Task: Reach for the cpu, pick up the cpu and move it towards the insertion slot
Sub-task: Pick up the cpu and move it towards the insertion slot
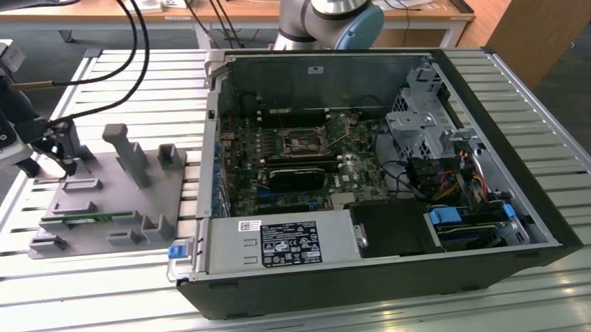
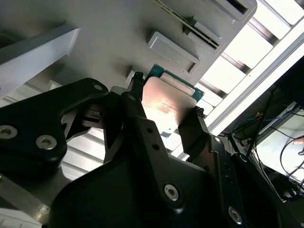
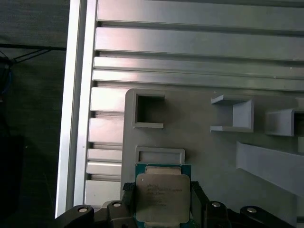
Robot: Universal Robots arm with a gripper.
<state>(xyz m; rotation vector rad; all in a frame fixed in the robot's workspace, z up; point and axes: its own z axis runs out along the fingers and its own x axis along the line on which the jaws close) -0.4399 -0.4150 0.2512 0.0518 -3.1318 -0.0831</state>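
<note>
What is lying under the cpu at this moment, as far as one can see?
Under the cpu, which the gripper holds by two sides, is the grey tray. The chip covers the spot right beneath it, but it does not touch the tray.

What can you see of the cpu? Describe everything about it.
The cpu is a flat square chip: a dull silvery metal lid with faint print, on a green board rim. It sits lid up over the grey tray, clasped on two opposite edges by the black fingers of the gripper.
</note>
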